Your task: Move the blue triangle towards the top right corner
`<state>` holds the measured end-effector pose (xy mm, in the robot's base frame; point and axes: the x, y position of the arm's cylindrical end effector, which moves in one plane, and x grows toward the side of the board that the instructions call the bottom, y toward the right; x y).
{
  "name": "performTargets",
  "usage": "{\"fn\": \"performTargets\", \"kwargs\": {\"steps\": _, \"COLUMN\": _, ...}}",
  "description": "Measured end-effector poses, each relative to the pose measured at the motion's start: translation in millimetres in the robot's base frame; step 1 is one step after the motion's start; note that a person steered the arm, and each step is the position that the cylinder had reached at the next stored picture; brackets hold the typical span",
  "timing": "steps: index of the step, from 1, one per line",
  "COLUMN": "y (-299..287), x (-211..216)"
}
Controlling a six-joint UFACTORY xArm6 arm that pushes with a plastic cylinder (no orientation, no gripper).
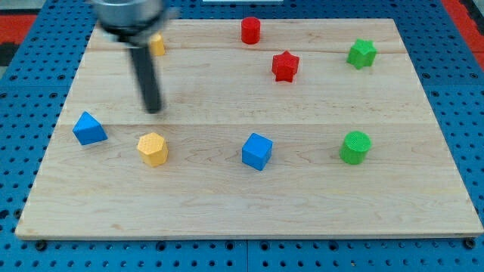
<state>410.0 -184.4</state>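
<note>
Because the blue triangle (89, 128) lies at the board's (227, 204) left edge, far from the top right corner, my tip (154, 110) nearby to its upper right, touching nothing, probably on the way behind it.

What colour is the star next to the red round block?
Red: the star shows clearly in the camera view.

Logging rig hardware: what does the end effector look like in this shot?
A straight dark grey, near-black cylindrical rod, motion-blurred, ending in my tip. It hangs from a wider round mount at the view's top, dark with a paler band. No cables or markings can be made out.
</note>
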Motion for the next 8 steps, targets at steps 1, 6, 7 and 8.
{"fn": "performTargets", "kwargs": {"steps": 1, "y": -55.7, "x": -8.8}}
{"fn": "performTargets", "kwargs": {"steps": 6, "y": 27.5, "x": 38.3}}
{"fn": "performTargets", "kwargs": {"steps": 7, "y": 21.3, "x": 64.4}}
{"fn": "performTargets", "kwargs": {"steps": 8, "y": 105.6, "x": 72.0}}
